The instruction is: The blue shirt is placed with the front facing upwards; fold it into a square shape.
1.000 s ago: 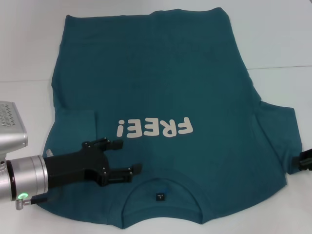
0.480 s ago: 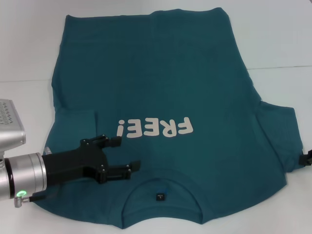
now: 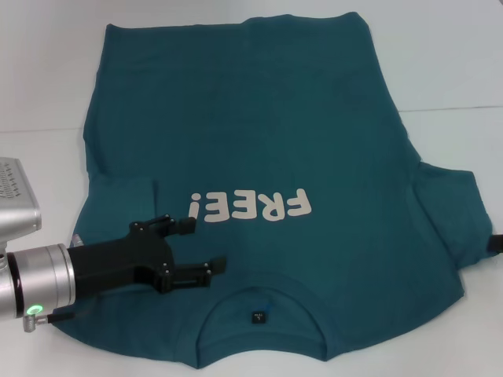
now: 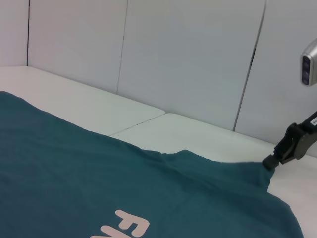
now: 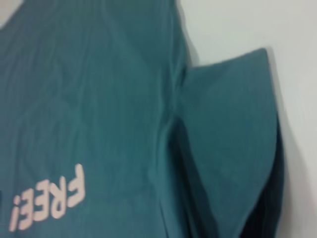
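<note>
Head view: the blue shirt (image 3: 259, 196) lies flat on the white tabletop (image 3: 448, 71), chest lettering up, its neckline toward the robot. Its left sleeve is already folded inward onto the body, while its right sleeve is spread out to the side. The left gripper (image 3: 206, 245) hangs low over the shirt's left shoulder beside the collar, fingers spread and holding nothing. The right gripper (image 3: 497, 244) barely shows at the picture's edge, by the right sleeve's tip.

Left wrist view: across the shirt (image 4: 124, 193), the right gripper (image 4: 270, 162) meets the far sleeve's tip, where the cloth is drawn up into a peak. It appears to be pinching that tip, though the fingers themselves are too small to make out.

Right wrist view: the sleeve is raised off the tabletop (image 5: 237, 29), with a shadow beneath it.

Judging by this, the sleeve-folding step is in hand. The next move calls for carrying the right sleeve inward over the body, laying it flat and keeping the cloth from bunching.
</note>
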